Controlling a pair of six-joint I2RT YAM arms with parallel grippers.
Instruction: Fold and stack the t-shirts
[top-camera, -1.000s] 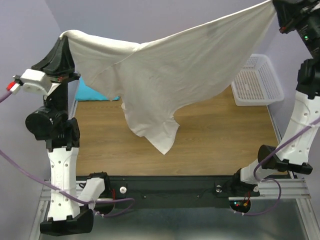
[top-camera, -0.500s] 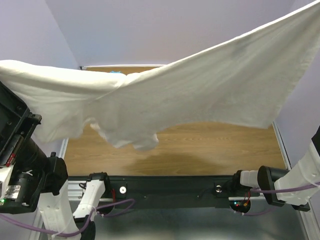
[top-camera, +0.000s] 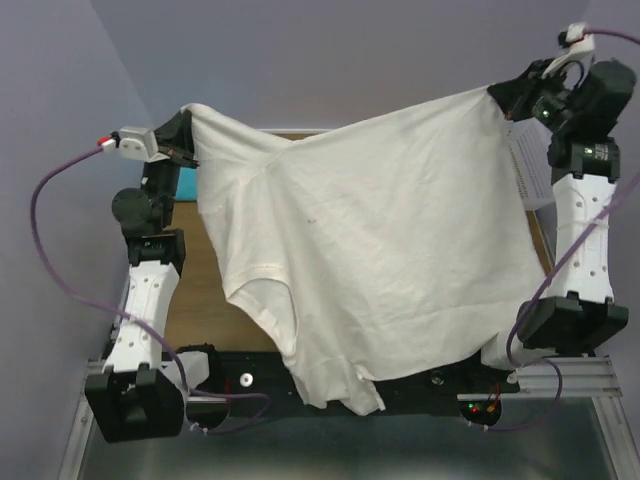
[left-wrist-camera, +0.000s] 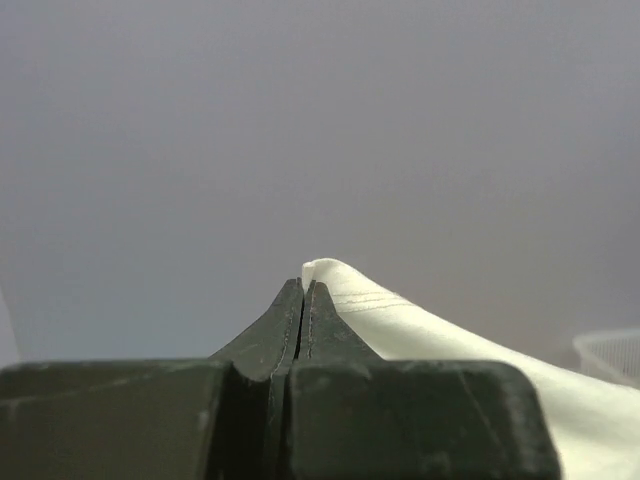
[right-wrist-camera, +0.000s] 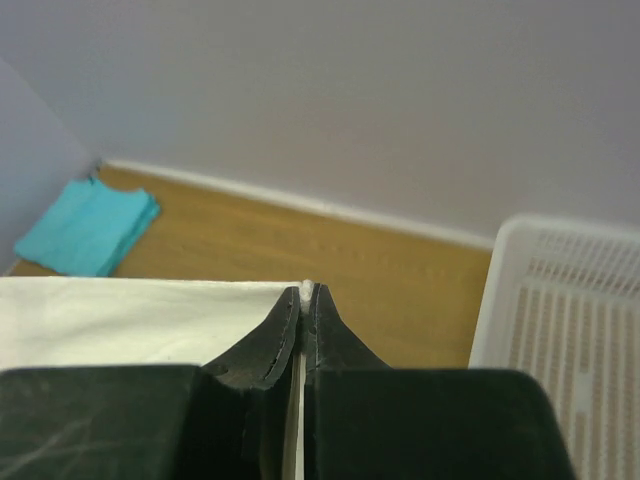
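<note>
Up high, the left end effector (left-wrist-camera: 304, 285) is clenched on a hemmed corner of the cream-white t-shirt (top-camera: 380, 250), and the right end effector (right-wrist-camera: 306, 290) is clenched on another edge. The shirt hangs spread and wrinkled between them over the bench (right-wrist-camera: 300, 240). The turquoise t-shirt (right-wrist-camera: 90, 225) lies folded at far left.

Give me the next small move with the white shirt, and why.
The left gripper and right gripper each pinch an edge of the shirt, which hangs spread in midair, unfolded. So probably lower both toward the table to lay it flat.
</note>
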